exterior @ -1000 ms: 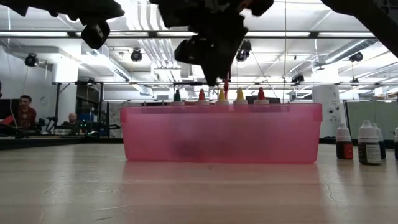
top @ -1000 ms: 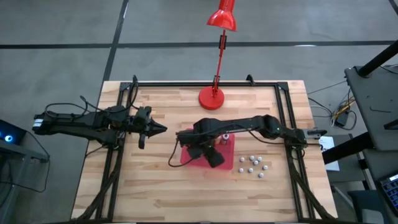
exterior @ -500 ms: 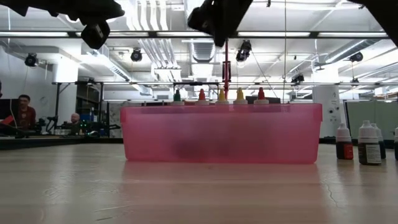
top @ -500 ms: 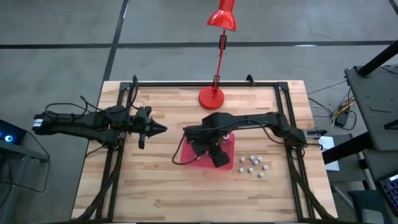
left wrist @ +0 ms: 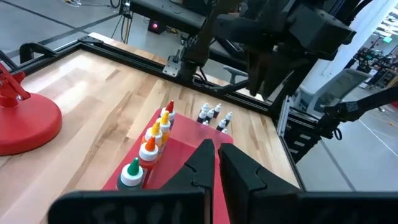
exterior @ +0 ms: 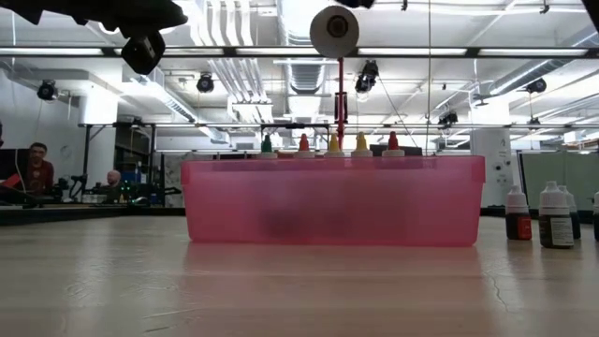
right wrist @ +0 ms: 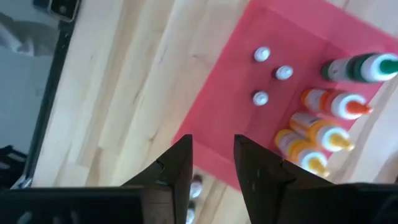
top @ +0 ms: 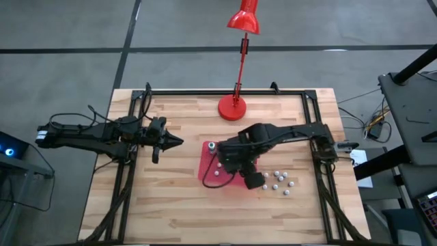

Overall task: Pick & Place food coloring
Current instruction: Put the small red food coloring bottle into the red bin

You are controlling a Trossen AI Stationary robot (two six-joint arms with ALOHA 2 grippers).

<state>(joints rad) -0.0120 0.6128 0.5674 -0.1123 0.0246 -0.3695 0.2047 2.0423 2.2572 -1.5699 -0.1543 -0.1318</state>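
Red plastic tray [top: 208, 167] holds the tiny colour-capped food coloring bottles [right wrist: 329, 127] in a row | our right gripper [right wrist: 211, 163] hovers above, fingers apart, empty | left gripper [left wrist: 214, 163] waits aside, fingers almost together | we judge next: fetch a white-capped dropper bottle [top: 276, 179] beside the tray.

You look across a pale wooden tabletop [top: 177, 205] framed by black rails, standing on a grey floor [top: 61, 27] crossed by dark lines. A red desk lamp [top: 235, 106] stands at its far edge. Behind, the room shows a white ceiling with long strip lights [exterior: 524, 51], ducts and hanging lamps, and a person [exterior: 36, 168] sits at far desks.
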